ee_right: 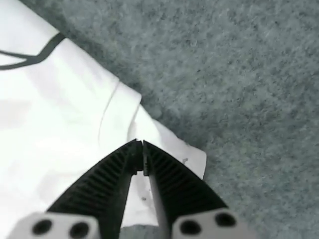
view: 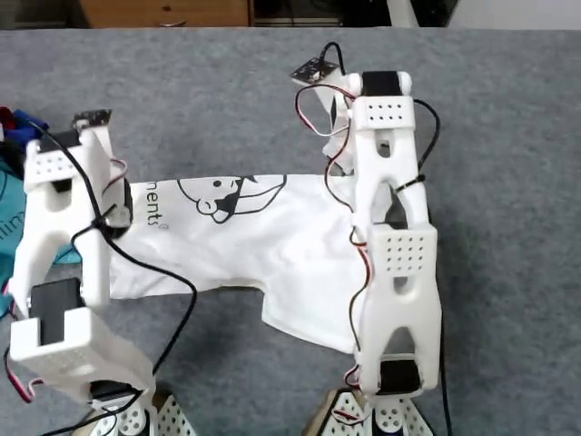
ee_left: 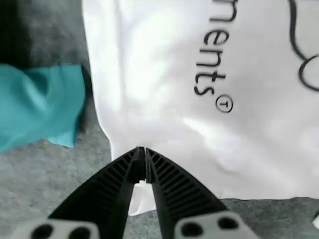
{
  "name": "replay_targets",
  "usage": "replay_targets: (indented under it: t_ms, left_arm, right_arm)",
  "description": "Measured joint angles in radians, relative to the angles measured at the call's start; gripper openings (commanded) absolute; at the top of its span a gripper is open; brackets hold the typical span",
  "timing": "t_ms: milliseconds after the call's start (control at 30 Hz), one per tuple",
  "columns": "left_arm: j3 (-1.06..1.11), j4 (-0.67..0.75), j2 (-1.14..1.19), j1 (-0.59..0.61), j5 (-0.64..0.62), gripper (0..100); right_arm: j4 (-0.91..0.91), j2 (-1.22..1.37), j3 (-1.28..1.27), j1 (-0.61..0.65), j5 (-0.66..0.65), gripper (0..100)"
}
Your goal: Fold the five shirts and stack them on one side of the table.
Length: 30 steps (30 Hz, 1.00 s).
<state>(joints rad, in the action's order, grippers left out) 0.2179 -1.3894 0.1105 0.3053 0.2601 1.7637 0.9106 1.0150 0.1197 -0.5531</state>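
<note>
A white shirt point(view: 263, 245) with a black printed drawing and lettering lies spread on the grey table between the two arms. My left gripper point(ee_left: 141, 150) is shut, its tips pinching the shirt's point(ee_left: 164, 74) edge near the lettering; from above it point(view: 123, 213) sits at the shirt's left side. My right gripper point(ee_right: 139, 144) is shut on the shirt's point(ee_right: 50, 109) corner by a hemmed edge, at the shirt's right side point(view: 343, 195) in the high view. The arms hide parts of the shirt.
A teal shirt point(ee_left: 40, 104) lies bunched just beside the white one, at the table's left edge point(view: 9, 222). More coloured cloth point(view: 14, 123) sits behind it. Bare grey table point(view: 508, 182) extends to the right and back. Wooden furniture point(view: 163, 11) stands beyond.
</note>
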Motion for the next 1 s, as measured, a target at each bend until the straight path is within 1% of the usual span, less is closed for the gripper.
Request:
replay_targets:
  t_ms: [67,200,267,400,467,600,833,933,1000]
  left_arm:
    - [0.094,0.044,-0.020,0.000,0.000,2]
    - [0.276,0.135,-0.049,-0.044,0.000,2]
    - [0.351,0.181,-0.064,-0.064,0.002,2]
    - [0.436,0.238,-0.117,-0.060,0.005,2]
    - [0.462,0.245,-0.140,-0.035,0.006,2]
    - [0.499,0.245,-0.173,0.026,0.068,2]
    - [0.525,0.245,-0.196,0.152,0.172,2]
    - [0.519,0.238,-0.201,0.186,0.184,2]
    - [0.499,0.198,-0.213,0.190,0.184,2]
  right_arm:
    - [0.000,-0.048,-0.060,0.002,0.000,0.5]
    - [-0.021,-0.095,-0.175,0.002,0.000,0.5]
    - [-0.072,-0.095,-0.235,0.003,0.000,0.5]
    - [-0.189,-0.091,-0.330,0.002,0.000,0.5]
    - [-0.241,-0.075,-0.347,0.003,0.000,0.5]
    - [-0.302,-0.020,-0.350,0.002,0.000,0.5]
    - [-0.305,-0.014,-0.348,0.005,0.000,0.5]
    - [-0.305,-0.008,-0.345,0.005,0.000,0.5]
    - [-0.305,-0.008,-0.345,0.005,0.000,0.5]
